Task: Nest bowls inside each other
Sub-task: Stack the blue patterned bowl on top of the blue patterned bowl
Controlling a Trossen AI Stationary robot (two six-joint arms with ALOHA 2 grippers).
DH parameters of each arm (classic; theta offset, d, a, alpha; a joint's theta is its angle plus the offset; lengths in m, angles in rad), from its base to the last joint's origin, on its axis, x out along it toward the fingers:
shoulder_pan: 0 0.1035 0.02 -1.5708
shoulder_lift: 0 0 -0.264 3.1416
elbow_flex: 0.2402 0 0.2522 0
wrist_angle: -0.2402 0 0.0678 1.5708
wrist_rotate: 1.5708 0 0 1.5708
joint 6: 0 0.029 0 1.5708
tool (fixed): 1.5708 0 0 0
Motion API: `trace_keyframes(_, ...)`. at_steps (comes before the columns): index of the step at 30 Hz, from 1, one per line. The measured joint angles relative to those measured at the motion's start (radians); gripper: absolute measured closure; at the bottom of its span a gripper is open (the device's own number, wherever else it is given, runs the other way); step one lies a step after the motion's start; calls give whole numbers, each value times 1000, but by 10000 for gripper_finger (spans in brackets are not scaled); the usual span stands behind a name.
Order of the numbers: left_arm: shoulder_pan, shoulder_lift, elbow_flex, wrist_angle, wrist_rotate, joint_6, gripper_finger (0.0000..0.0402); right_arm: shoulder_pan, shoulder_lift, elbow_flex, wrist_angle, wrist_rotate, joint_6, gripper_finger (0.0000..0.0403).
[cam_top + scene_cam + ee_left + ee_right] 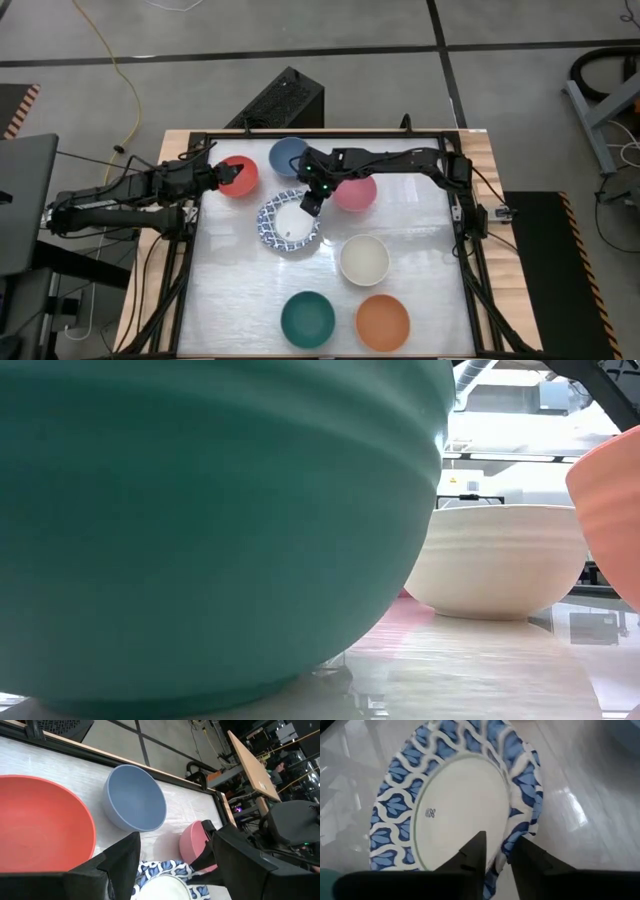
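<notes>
From above, my right gripper (pixel 312 203) hangs over the far rim of a single blue-patterned plate with a white middle, near the middle of the bench (pixel 420 300). Around that plate lie the loose bowls: the red bowl (pixel 238 176) and blue bowl (pixel 288 156) beyond it, the pink bowl (pixel 354 191) just beside it under my right arm, the cream bowl (pixel 364 259) on its near side, and the green bowl (pixel 307 318) and orange bowl (pixel 382 322) nearer still. My left gripper (pixel 228 177) waits above the red bowl, well clear of its rim. From bench height the green bowl (pixel 210 520) fills most of the view, with the cream bowl (pixel 505 560) behind it and the orange bowl (pixel 610 510) at the edge; neither gripper shows here. Past my left fingers (pixel 122 862), which stand wide apart and empty, I see the red bowl (pixel 40 825), the blue bowl (pixel 137 800), the pink bowl (pixel 195 842) and a strip of the patterned plate (pixel 167 875). Past my right fingers (pixel 475 852), the plate's rim (pixel 520 785) sits in the gap between them, and they stand a little apart, straddling it; whether they pinch it I cannot tell. I judge the step in hand to be letting go of the patterned plate. The next move calls for lifting the right gripper straight off the rim without dragging it, then picking a plain bowl, the pink one being closest, to drop into another.
</notes>
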Motion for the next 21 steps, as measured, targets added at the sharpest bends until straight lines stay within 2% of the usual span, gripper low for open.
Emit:
trace_keyframes(6, 0, 0, 0, 0, 0, 0, 166, 0, 0, 0, 28, -1, -20, 232)
trace_keyframes(10, 0, 7, 0, 0, 3, 0, 166, 0, 0, 0, 97, 4, -49, 210)
trace_keyframes(15, 0, 33, 0, -2, 37, 0, 166, -2, -2, 0, 121, 4, -51, 209)
trace_keyframes(21, 0, 80, 0, -2, 66, 0, 166, 15, -2, 0, 55, 24, -83, 219)
